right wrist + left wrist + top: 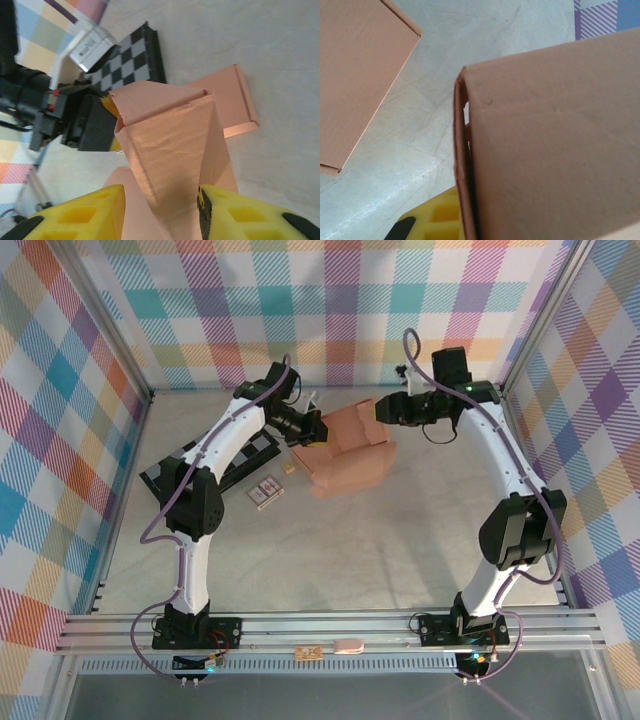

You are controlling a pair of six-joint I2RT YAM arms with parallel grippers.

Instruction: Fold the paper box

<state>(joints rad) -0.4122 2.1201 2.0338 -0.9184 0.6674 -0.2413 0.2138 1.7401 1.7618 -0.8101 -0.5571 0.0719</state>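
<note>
**Left fingers on half-raised paper box, far middle of worktop**

Going left to right, top view. Checkerboard [190, 472] lies flat at 9 o'clock of the box, part under my left arm. Two small card packs [265, 492] sit at the box's 8 o'clock, apart from it.

My left fingers [437, 220] are closed right down at the box's 10 o'clock corner. From my left wrist the doubled wall edge runs up just beside the yellow pad, so I judge it a thin pinch on that wall.

The paper box [345, 455] sits toward 12 o'clock on the worktop [400, 540], walls partly stood up, and one flat flap [235, 105] lies on the surface.

My right fingers [75, 215] are at the box's 2 o'clock, part-open, with a folded panel in view beyond and between the pads. I read that as no grip.

Handling, as a judgement: light, thin card, stiff along the panels and hinging at the scored creases. It dents easily, the creased panel already shows wrinkles, and it will slide on the smooth worktop if pushed. Best hold is near a crease or corner with one side anchored. Mid-panel would buckle.
</note>
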